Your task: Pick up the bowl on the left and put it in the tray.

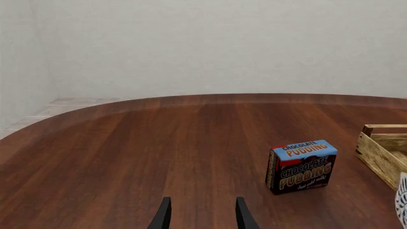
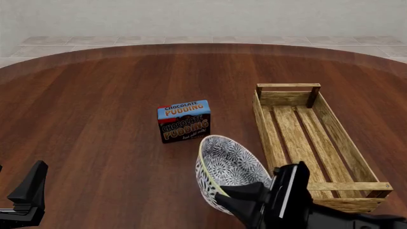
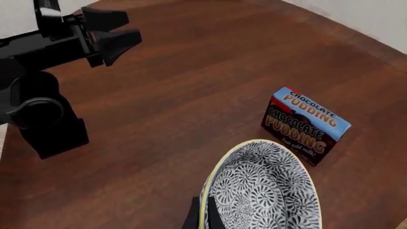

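Note:
The black-and-white patterned bowl (image 2: 230, 168) with a yellowish rim is tipped steeply on its side, just left of the near end of the wooden slatted tray (image 2: 331, 120). My right gripper (image 2: 239, 198) is shut on the bowl's near rim. In the right wrist view the fingers (image 3: 194, 217) pinch the rim of the bowl (image 3: 264, 191). A sliver of the bowl (image 1: 401, 202) shows in the left wrist view beside the tray's corner (image 1: 381, 152). My left gripper (image 2: 28, 191) sits open near the table's front left, holding nothing (image 1: 202, 214).
A chocolate pudding box (image 2: 184, 120) stands upright just beyond the bowl, left of the tray; it also shows in both wrist views (image 1: 301, 165) (image 3: 305, 125). The left arm (image 3: 45, 95) crosses the right wrist view. The round table's far edge (image 2: 203, 46) curves at the back.

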